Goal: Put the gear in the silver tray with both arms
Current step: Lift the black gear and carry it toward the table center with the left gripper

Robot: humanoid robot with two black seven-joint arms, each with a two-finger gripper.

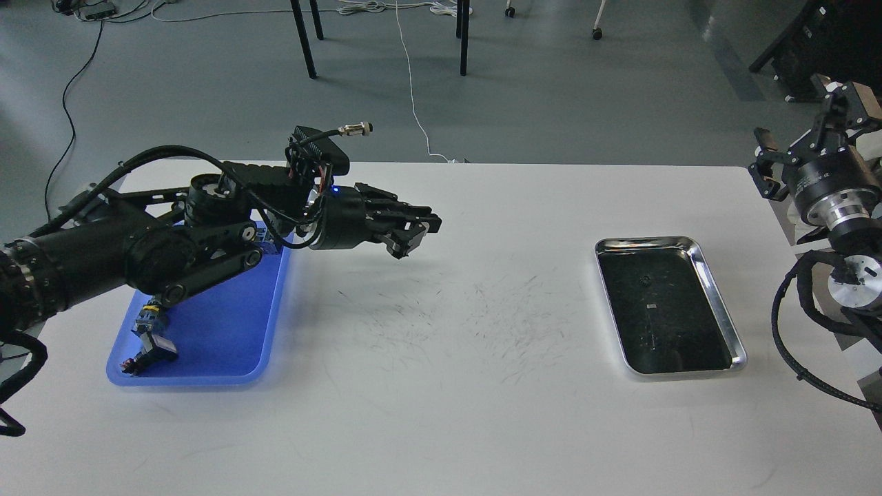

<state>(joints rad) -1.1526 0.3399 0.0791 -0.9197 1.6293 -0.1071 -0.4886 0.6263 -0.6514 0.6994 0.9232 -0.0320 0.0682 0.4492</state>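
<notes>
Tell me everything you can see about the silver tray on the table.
The silver tray is a shiny rectangular metal dish with rounded corners and a raised, polished rim. Its flat bottom looks dark and reflective, with a few tiny specks I cannot identify. It lies flat on the white table, on the right side, its long side running away from the viewer and turned slightly. Nothing grips or touches it; the right gripper is off the table's right edge, beyond it.

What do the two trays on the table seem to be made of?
The silver tray looks like polished metal: its rim shines and its dark bottom reflects like a mirror. The blue tray looks like plastic, probably: an even, slightly glossy color with soft rounded edges.
</notes>
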